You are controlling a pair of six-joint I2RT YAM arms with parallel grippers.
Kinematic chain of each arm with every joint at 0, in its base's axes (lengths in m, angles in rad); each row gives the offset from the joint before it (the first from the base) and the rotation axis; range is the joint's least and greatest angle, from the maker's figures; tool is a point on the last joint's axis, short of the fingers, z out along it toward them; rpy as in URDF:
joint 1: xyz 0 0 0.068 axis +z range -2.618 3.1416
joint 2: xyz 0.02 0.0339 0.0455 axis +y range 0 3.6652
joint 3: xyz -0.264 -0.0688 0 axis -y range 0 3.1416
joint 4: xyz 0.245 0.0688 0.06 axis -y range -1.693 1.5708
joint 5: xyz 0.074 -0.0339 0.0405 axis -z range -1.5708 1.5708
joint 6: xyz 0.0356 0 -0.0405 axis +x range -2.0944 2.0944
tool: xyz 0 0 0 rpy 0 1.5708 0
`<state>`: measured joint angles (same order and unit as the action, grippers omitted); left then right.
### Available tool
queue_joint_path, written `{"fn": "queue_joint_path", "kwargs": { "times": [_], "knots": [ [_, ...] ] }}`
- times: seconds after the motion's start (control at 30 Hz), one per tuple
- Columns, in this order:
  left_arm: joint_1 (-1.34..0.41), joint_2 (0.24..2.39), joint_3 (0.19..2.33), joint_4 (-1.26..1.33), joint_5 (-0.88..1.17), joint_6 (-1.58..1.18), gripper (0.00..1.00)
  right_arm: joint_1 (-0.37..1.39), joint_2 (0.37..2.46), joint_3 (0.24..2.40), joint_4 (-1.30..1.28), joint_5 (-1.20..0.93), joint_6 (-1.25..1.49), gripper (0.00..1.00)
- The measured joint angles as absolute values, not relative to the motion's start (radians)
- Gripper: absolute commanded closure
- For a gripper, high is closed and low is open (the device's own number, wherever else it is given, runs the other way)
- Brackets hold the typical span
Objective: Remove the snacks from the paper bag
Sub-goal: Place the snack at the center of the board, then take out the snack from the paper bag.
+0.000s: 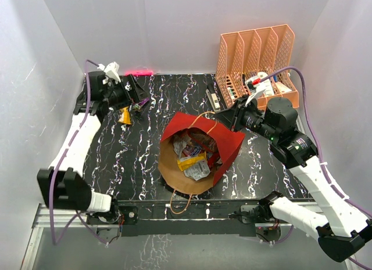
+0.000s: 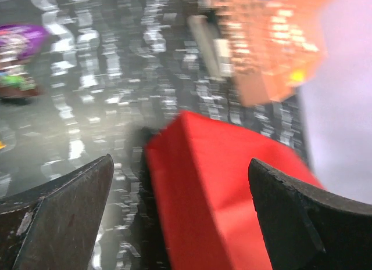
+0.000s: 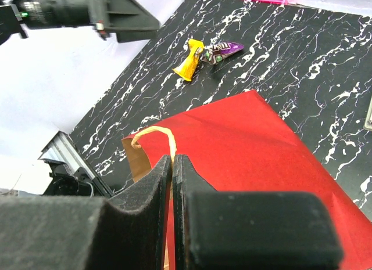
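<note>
Bag (image 1: 228, 147) lies on its side mid-worktop (image 1: 116, 159), mouth gaping, snacks (image 1: 195, 157) heaped inside. Right fingers (image 3: 145, 189) are nearly closed, pinching the bag's cord handle. Left fingers (image 2: 70, 212) spread wide, well left of the bag, near a yellow packet (image 1: 124, 115) and a purple packet (image 1: 139, 105) lying out there.

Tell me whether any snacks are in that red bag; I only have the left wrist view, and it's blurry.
Observer: Yes. The top view looks into the open mouth of the paper bag and shows several packets inside.
Operator: What is the other arm doing?
Observer: The right gripper is shut on the bag's cord handle.
</note>
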<state>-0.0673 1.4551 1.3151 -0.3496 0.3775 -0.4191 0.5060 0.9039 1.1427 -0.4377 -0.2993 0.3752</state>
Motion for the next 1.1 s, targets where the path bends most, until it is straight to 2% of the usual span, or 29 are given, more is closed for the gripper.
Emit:
{"fn": "queue_joint_path", "kwargs": {
  "times": [0.1, 0.2, 0.33, 0.43, 0.63, 0.67, 0.83, 0.97, 1.1],
  "knots": [
    [-0.116, 1.314, 1.244, -0.231, 0.558, -0.501, 0.02, 0.506, 0.904, 1.143, -0.437, -0.313, 0.376, 0.93],
    [-0.263, 1.246, 1.232, -0.096, 0.661, -0.58, 0.02, 0.506, 0.904, 1.143, -0.437, -0.325, 0.377, 0.93],
    [-0.482, 1.249, 1.233, 0.029, 0.722, -0.646, 0.02, 0.506, 0.904, 1.142, -0.432, -0.341, 0.381, 0.93],
    [-0.575, 1.286, 1.238, 0.044, 0.722, -0.656, 0.08, 0.506, 0.904, 1.142, -0.423, -0.347, 0.386, 0.93],
    [-0.649, 1.362, 1.24, 0.037, 0.709, -0.667, 0.39, 0.506, 0.904, 1.142, -0.417, -0.35, 0.391, 0.93],
    [-0.654, 1.364, 1.24, 0.031, 0.702, -0.667, 0.48, 0.506, 0.904, 1.142, -0.416, -0.351, 0.391, 0.93],
    [-0.664, 1.362, 1.244, 0.013, 0.661, -0.667, 0.82, 0.506, 0.899, 1.132, -0.409, -0.36, 0.392, 0.92],
    [-0.664, 1.362, 1.243, 0.012, 0.642, -0.679, 1.0, 0.506, 0.891, 1.108, -0.394, -0.37, 0.393, 0.87],
    [-0.664, 1.362, 1.243, 0.014, 0.635, -0.684, 1.0, 0.506, 0.899, 1.098, -0.388, -0.397, 0.397, 0.75]
  ]
}}
